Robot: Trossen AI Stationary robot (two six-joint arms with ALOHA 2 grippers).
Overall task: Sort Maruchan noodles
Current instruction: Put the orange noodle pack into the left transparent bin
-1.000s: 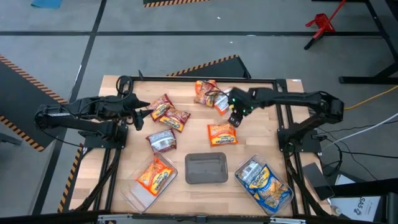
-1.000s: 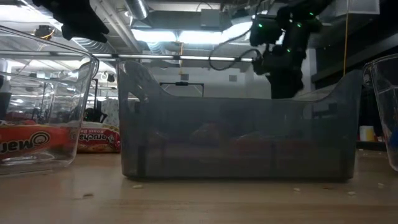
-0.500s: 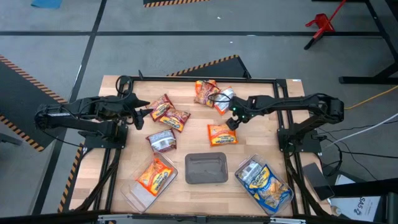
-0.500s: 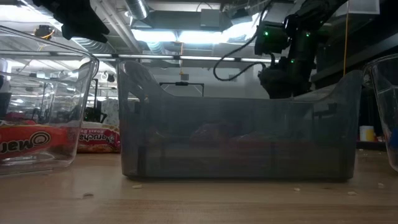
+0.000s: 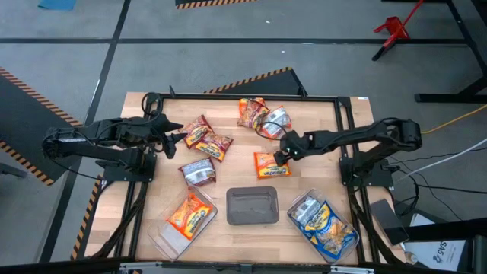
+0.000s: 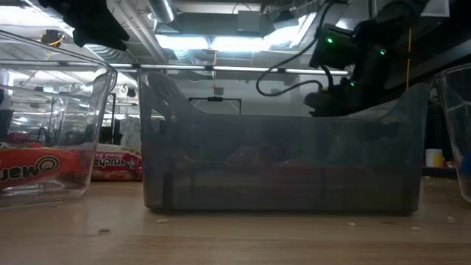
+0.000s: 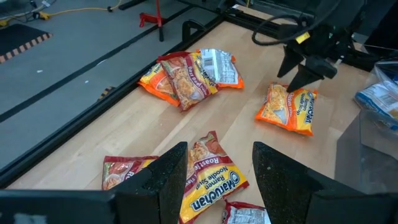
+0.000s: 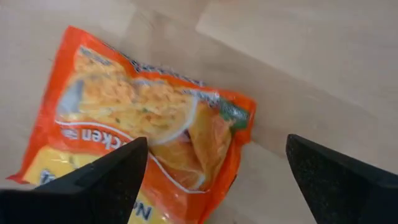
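Above the orange packet (image 8: 143, 130), right end effector (image 5: 280, 155) spread wide, empty; left end effector (image 7: 214, 180) partly open, holding nothing.

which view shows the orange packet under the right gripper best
The right wrist view: the orange noodle packet fills the picture between the open fingers. The high view shows it small beside the right gripper; the left wrist view shows it farther off; the low view hides it.

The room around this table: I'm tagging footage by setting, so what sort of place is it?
Probably a robotics lab or workshop: hazard-striped floor mats, exposed ceiling ducts and strip lights, a bare concrete floor.
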